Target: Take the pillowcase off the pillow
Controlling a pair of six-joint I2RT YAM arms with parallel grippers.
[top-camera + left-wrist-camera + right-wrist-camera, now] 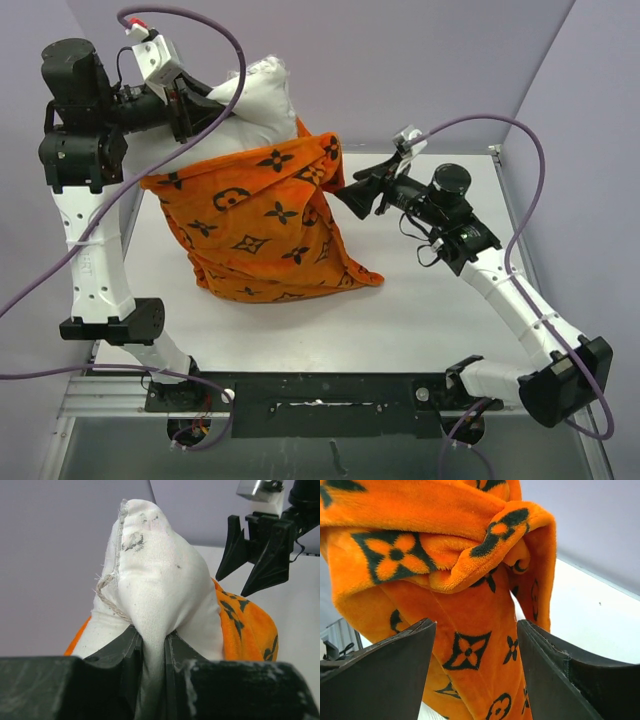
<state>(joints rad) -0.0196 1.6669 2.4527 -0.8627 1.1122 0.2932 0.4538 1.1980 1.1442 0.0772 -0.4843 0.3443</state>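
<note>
The white pillow (pixel 258 92) sticks up out of the orange pillowcase (pixel 262 215), which sags in folds down to the table. My left gripper (pixel 222 108) is shut on a pinched corner of the pillow (pixel 155 575) and holds it up at the back left; the white fabric runs down between its fingers (pixel 127 647). The pillowcase (pixel 247 625) hangs below the pillow in that view. My right gripper (pixel 348 198) stands open just beside the pillowcase's upper right edge. In the right wrist view the orange fabric (pixel 465 580) hangs beyond its spread fingers (pixel 395 665), untouched by them.
The white table (pixel 420 290) runs out to the right and front of the bundle. Purple walls close in the back and both sides. A purple cable (pixel 215 35) loops over the left arm, and another cable (pixel 530 170) arcs over the right arm.
</note>
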